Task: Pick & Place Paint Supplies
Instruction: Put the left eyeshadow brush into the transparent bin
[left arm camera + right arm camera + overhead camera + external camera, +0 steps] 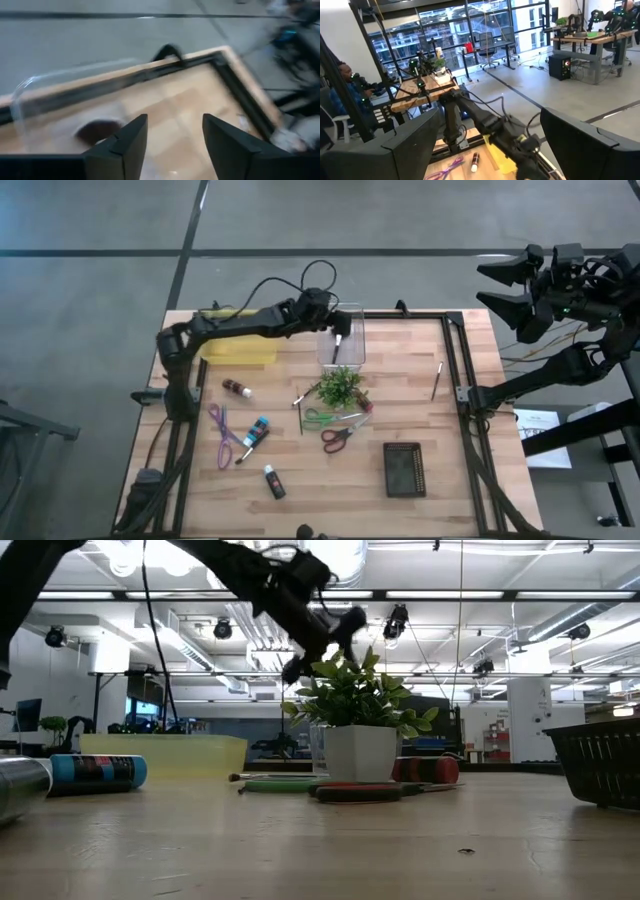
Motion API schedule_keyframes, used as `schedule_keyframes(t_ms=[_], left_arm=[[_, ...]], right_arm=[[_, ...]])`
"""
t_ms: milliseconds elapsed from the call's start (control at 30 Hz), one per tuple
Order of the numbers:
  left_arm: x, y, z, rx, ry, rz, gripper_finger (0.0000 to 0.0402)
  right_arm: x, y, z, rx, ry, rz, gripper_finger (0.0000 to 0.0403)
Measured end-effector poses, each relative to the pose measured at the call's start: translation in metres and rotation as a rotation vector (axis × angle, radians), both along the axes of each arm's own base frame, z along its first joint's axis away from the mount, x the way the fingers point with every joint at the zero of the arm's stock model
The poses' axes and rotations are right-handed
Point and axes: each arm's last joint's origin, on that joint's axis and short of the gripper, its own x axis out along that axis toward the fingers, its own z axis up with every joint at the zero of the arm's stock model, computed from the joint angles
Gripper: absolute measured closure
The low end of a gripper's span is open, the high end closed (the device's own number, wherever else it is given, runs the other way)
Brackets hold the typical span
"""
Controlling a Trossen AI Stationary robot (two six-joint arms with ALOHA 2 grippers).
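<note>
We read the table from the left. The brown tube (236, 388) lies at the left side, and nearer us come the purple scissors (222, 434), the blue tube (258, 430) and the black tube (274, 481). Our left gripper (341, 332) hangs over the clear bin (341, 352) at the far middle of the table; its fingers stand parted and hold nothing that we can see. Just near of the bin stands the plant (340, 387), and nearer still lie the green scissors (322, 418) and the red scissors (338, 438). So every loose supply lies on the near side of this gripper, and we judge the left arm better placed for the next pick. The black tray (403, 469) sits right of centre. One brush (437, 380) lies at the right edge, its long axis running near to far. The right gripper (510, 283) waits off the table's far right corner, fingers spread wide and empty.
</note>
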Motion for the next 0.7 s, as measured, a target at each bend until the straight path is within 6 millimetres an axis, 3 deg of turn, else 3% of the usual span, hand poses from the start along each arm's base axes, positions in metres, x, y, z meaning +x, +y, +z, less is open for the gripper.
schedule_keyframes(t_ms=[200, 400, 533, 700], left_arm=[[-0.025, -0.023, 0.056, 0.126, -0.05, -0.223, 0.0192], [-0.065, -0.08, 0.102, 0.22, 0.041, -0.446, 0.0192], [-0.096, -0.123, 0.111, 0.232, 0.15, -0.498, 0.0192], [-0.126, -0.178, 0.1, 0.243, 0.233, -0.476, 0.0192]], right_arm=[[0.0, 0.0, 0.0, -0.001, 0.0, 0.001, 0.0058], [0.0, 0.0, 0.0, -0.004, 0.0, 0.005, 0.0058], [0.0, 0.0, 0.0, -0.007, 0.001, 0.017, 0.0058], [0.0, 0.001, 0.0, -0.007, 0.002, 0.02, 0.0058]])
